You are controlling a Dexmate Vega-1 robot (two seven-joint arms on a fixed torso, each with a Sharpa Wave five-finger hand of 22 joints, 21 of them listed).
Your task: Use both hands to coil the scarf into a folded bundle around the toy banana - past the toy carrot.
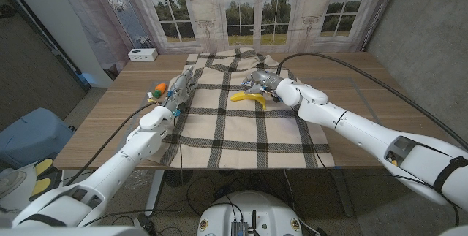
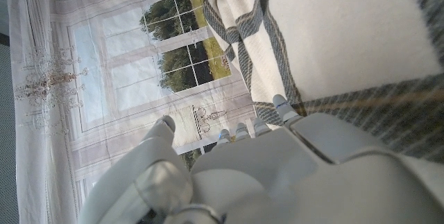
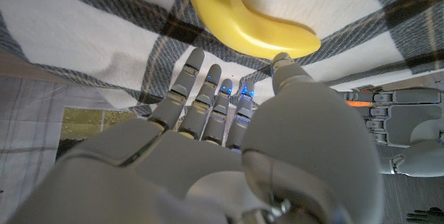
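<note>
Toy carrot (image 1: 159,88) off scarf's (image 1: 248,130) left edge. Left hand (image 1: 178,91) above that edge, fingers extended, no grip. Toy banana (image 1: 249,99) mid-scarf. Right hand (image 1: 262,82) beside it, fingers half closed. Pre-coil; next: grip edges.

One scarf (image 1: 241,123), one banana (image 1: 248,99), one carrot (image 1: 158,89), one white box (image 1: 142,55).

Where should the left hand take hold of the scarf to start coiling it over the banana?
Probably the scarf's left edge, beside the left hand, coming from the carrot side. That edge already looks rumpled and raised, so fingers may slip under it, and the toy banana lies on the cloth towards the right hand, so the fold rolls that way.
</note>
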